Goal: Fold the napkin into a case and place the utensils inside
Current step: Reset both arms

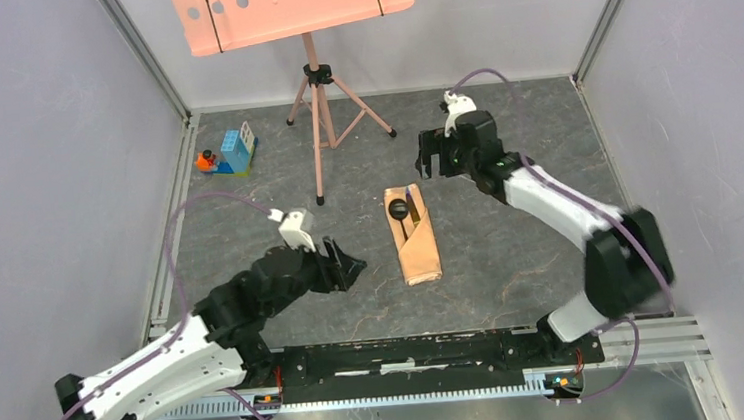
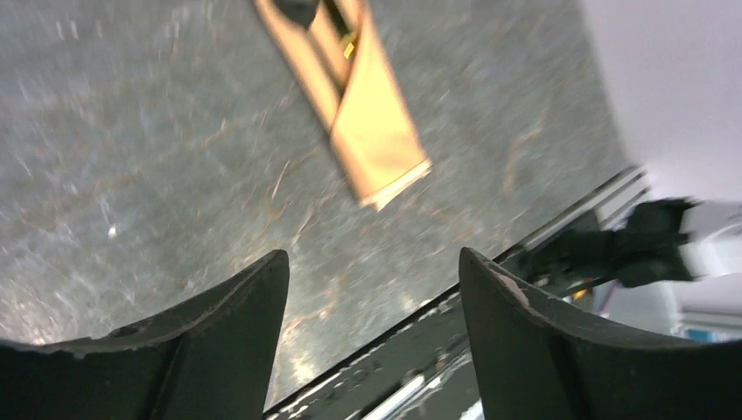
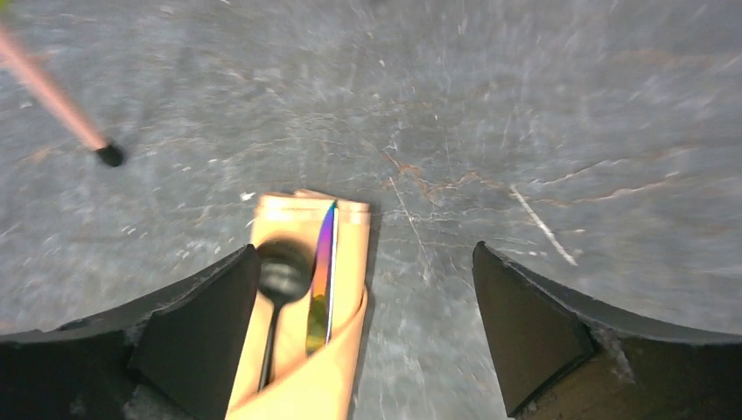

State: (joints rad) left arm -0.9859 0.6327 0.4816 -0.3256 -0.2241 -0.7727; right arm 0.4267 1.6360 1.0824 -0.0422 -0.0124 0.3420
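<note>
Both arms are hovering, jaws apart.
The left gripper is reaching toward the middle; the right gripper is hanging farther back, pointing down, both gripping nothing.

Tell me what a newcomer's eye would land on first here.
The peach cloth case lies in the middle with a black spoon and a rainbow-sheened knife tucked inside. A salmon-pink perforated tray on a tripod stands at the back. The left fingers and right fingers stand open, clear of the case.
</note>
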